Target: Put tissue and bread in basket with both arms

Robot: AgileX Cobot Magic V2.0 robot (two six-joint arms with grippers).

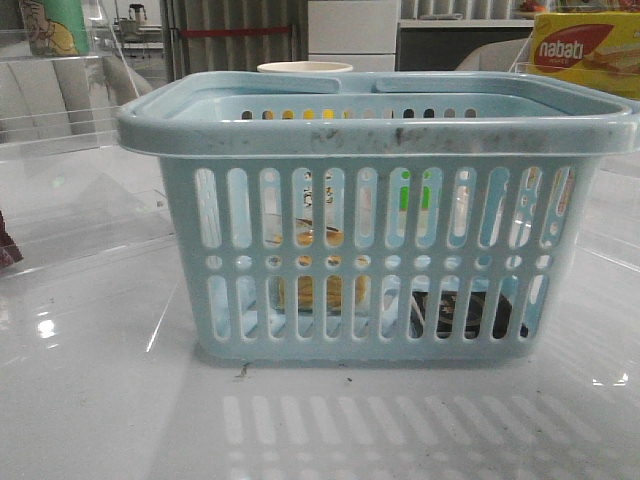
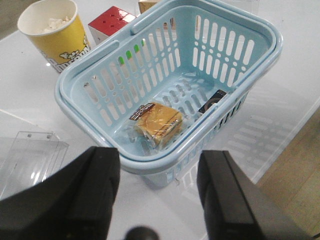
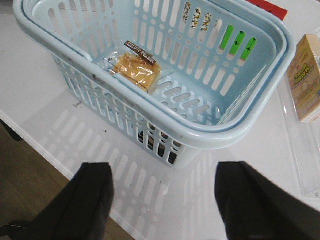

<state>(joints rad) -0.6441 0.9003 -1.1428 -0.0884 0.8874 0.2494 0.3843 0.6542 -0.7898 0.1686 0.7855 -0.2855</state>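
1. The basket (image 1: pixel 380 215) stands upright on the white bench (image 1: pixel 100 400), close to the bench's front edge, and fills most of the front view.
2. The bread (image 2: pixel 159 120) lies flat on the basket floor, its black label strip towards one long wall; through the slots in the front view it shows as a golden patch in the left half of the basket.
3. The tissue (image 2: pixel 212 101) rests on the basket floor against the long wall nearest the front edge, partly hidden under the rim in the left wrist view; in the front view it is a dark shape low in the right half, well apart from the bread.
4. The left tool (image 2: pixel 159 192) hangs above the bench just outside the basket, released, its two dark fingers (image 2: pixel 82 200) spread wide with nothing between them.
5. The right tool (image 3: pixel 162 205) hovers over the bench's front edge beside the basket, likewise released and grasping nothing.
6. A yellow popcorn cup (image 2: pixel 55 32) stands behind the basket towards the back of the bench, with a red and white cube (image 2: pixel 111 22) just beside it.
7. A yellow-red nabati box (image 1: pixel 585 52) sits towards the back right corner.
8. Clear plastic stands (image 2: pixel 30 155) lie on the bench near its left edge.
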